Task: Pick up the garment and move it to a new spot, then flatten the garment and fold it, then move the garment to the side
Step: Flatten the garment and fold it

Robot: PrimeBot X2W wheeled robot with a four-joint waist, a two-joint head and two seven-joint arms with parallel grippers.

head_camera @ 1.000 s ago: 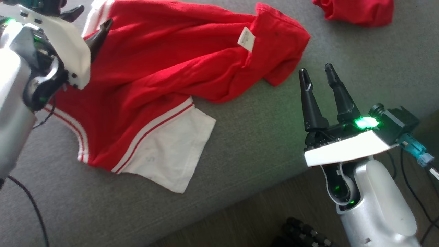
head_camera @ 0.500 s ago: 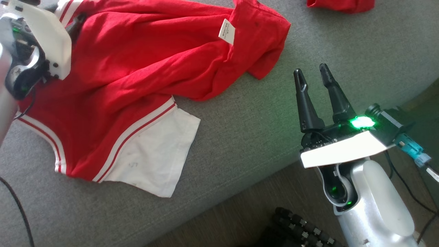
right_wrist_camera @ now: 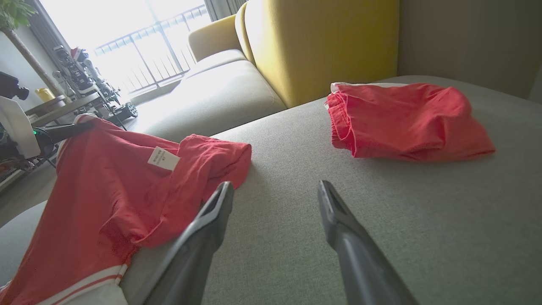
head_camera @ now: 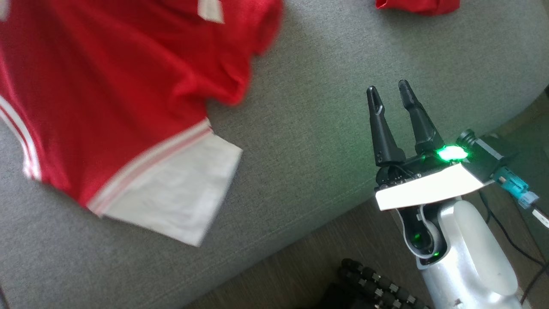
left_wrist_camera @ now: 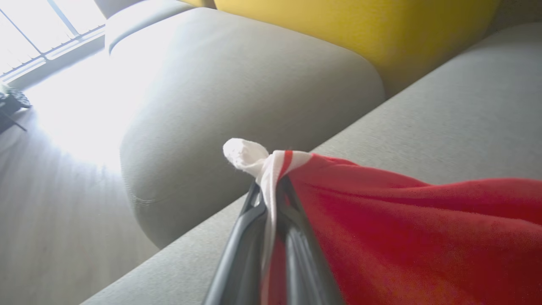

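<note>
Red garment (head_camera: pixel 107 86), white-trimmed: spread over left part of the grey sofa seat (head_camera: pixel 309 128), near its front edge; white corner clenched in left gripper (left_wrist_camera: pixel 271 190). Right gripper (head_camera: pixel 387 89): fingers spread, empty, above the front edge. Folded red garment (right_wrist_camera: pixel 406 120): far edge.

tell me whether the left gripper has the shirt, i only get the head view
observer: Yes. The left wrist view shows the left gripper shut on the garment, pinching its white striped edge.
operator: how much is off the seat
observer: Just the held corner looks raised. The part with the white label lies on the sofa seat.
operator: what's the red scrap at my top edge
observer: A second red garment, bunched on the seat near a yellow backrest.
</note>
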